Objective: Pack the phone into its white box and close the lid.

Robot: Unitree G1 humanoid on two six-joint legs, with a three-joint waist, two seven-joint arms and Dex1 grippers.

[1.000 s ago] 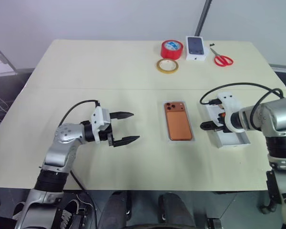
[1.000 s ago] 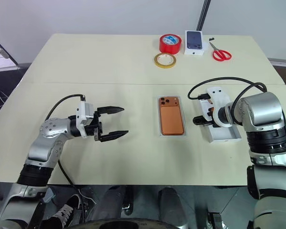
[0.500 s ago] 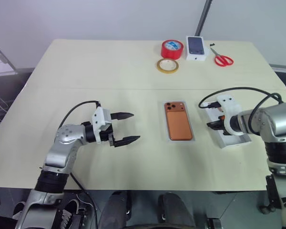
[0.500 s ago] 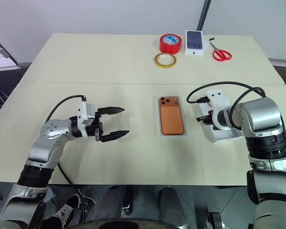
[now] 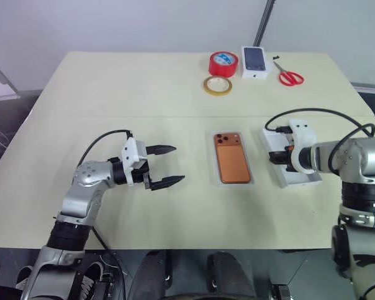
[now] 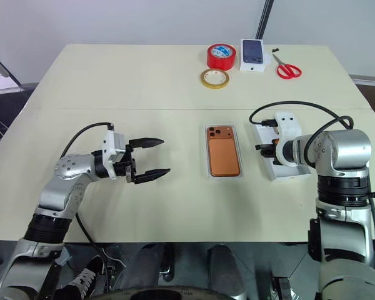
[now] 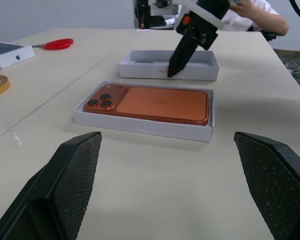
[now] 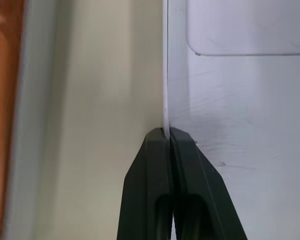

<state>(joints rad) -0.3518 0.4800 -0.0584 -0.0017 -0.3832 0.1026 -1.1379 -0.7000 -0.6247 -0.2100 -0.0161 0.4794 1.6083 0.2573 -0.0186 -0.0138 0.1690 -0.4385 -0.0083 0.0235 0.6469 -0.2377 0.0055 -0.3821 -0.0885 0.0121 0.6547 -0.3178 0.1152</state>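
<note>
Right wrist view: I see right gripper [image 8: 166, 134] jaws pinching lid [image 5: 295, 170] wall at phone's [image 5: 232, 164] 3 o'clock; thin grip, lid may slip.

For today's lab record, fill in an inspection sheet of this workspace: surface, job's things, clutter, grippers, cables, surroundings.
Surface: cream table, flat, with a seam across it.
Job's things: orange phone already lying camera-side up in the white box; lid open side up beside it.
Clutter: red tape roll, yellow tape ring, small phone carton, red scissors along the far edge.
Grippers: left gripper open, holding nothing; right gripper shut on the lid's wall.
Cables: black cable looping over the left wrist, another over the right.
Surroundings: grey wall, a slanted pole, a person's arm beyond the table's right end.
</note>
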